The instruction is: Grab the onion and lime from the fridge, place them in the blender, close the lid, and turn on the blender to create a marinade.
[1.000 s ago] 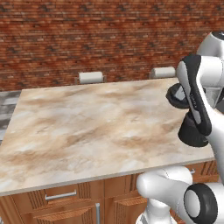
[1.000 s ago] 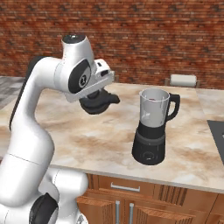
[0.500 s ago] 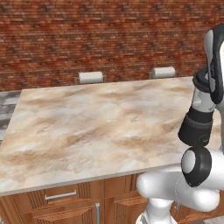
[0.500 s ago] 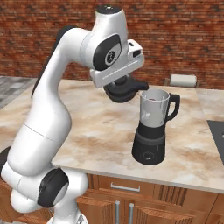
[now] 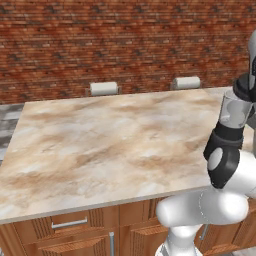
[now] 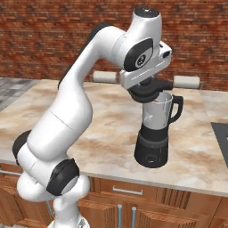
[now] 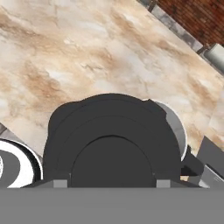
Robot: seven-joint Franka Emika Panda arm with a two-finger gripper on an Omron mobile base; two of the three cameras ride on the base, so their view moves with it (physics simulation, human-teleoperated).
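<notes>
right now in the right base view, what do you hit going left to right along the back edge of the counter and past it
left paper towel roll → lid held over the blender → right paper towel roll → dark cooktop at the frame's right edge

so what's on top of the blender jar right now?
The black lid, held by the pincer, sits just over the blender jar's mouth. Whether it's seated can't be told; the lid also hides the jar's inside from the hand view.
</notes>
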